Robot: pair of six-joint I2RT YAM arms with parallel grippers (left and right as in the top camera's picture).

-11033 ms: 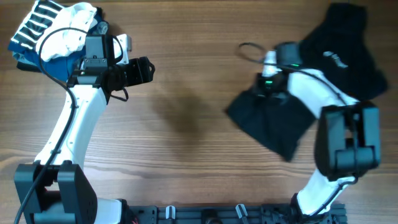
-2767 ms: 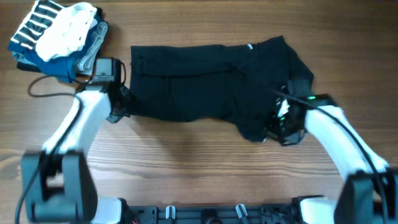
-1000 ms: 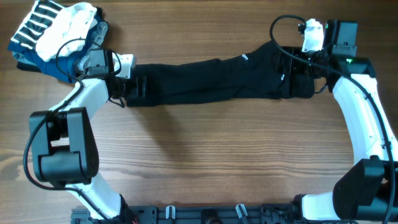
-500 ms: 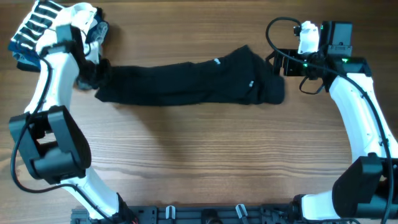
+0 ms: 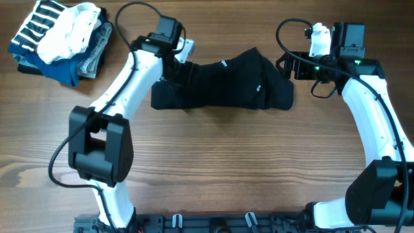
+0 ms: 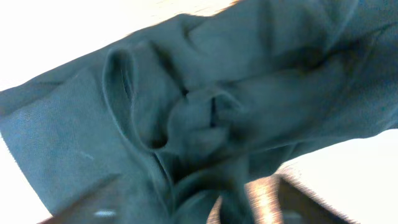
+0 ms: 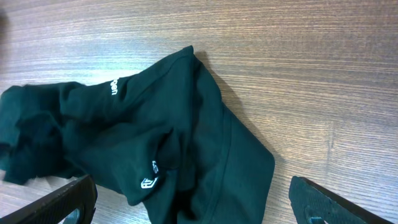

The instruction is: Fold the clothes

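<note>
A black garment (image 5: 226, 81) lies bunched near the far edge of the wooden table, its left end folded in toward the middle. My left gripper (image 5: 184, 68) hangs over that folded left part. The left wrist view is filled with creased dark cloth (image 6: 186, 112), and the blurred fingertips (image 6: 93, 205) stand wide apart, so the left gripper (image 6: 196, 208) is open. My right gripper (image 5: 290, 65) hovers open just off the garment's right end. In the right wrist view that gripper (image 7: 199, 205) straddles the cloth (image 7: 155, 124), which bears small white logos, without touching it.
A pile of other clothes (image 5: 61, 35), striped, white and blue, sits at the far left corner. Bare wooden table (image 5: 220, 162) stretches from the garment to the near edge. Cables loop above both wrists.
The left arm swung right, carrying the garment's left end toward the middle, so the long stretched cloth is now short and bunched. The left jaws shut and then opened. The right arm rose and its jaws opened.
</note>
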